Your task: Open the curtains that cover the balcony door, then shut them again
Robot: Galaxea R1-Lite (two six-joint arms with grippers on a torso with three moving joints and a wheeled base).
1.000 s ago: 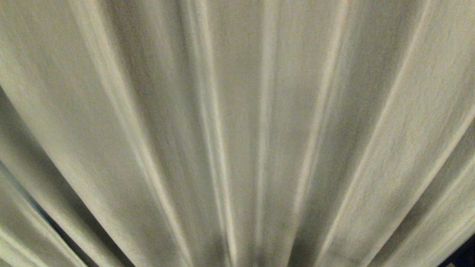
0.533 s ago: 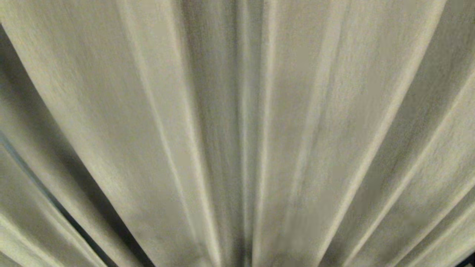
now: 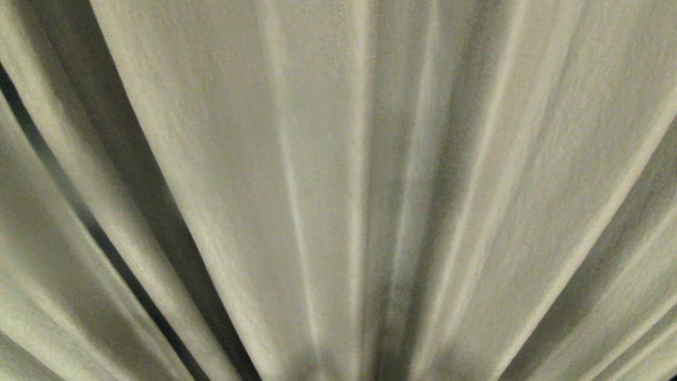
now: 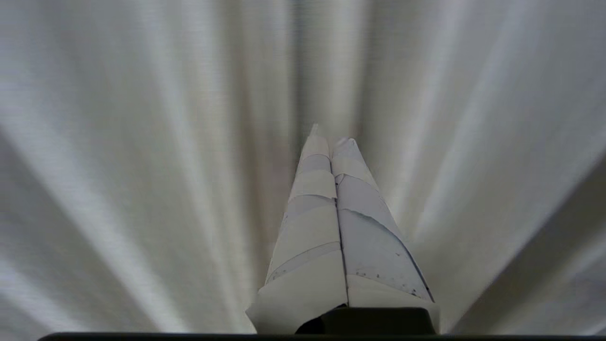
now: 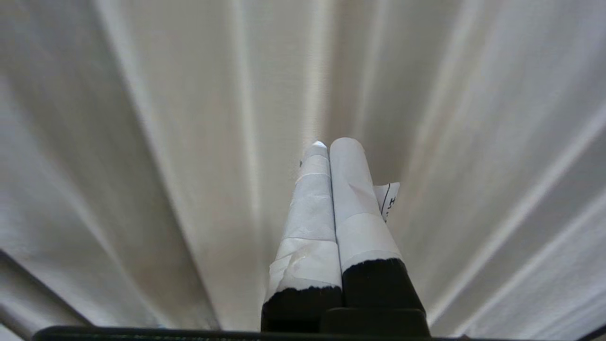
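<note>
The curtains (image 3: 328, 159) fill the head view as thick grey-green pleated fabric, very close to me. The balcony door is hidden behind them. Neither arm shows in the head view. In the left wrist view my left gripper (image 4: 331, 139), wrapped in white tape, is shut and empty, pointing at the curtain folds (image 4: 142, 142) close ahead. In the right wrist view my right gripper (image 5: 334, 144), also taped white, is shut with nothing in it, its tips close to the curtain fabric (image 5: 189, 142). I cannot tell whether either gripper touches the fabric.
A narrow dark gap (image 3: 132, 275) between two folds runs down the lower left of the head view. A small paper label (image 5: 389, 199) sticks out beside the right gripper's finger. Fabric blocks everything ahead.
The whole head view has slid: the pleats and the dark gap at lower left have shifted rightward across the picture, so the camera has moved along the curtains.
</note>
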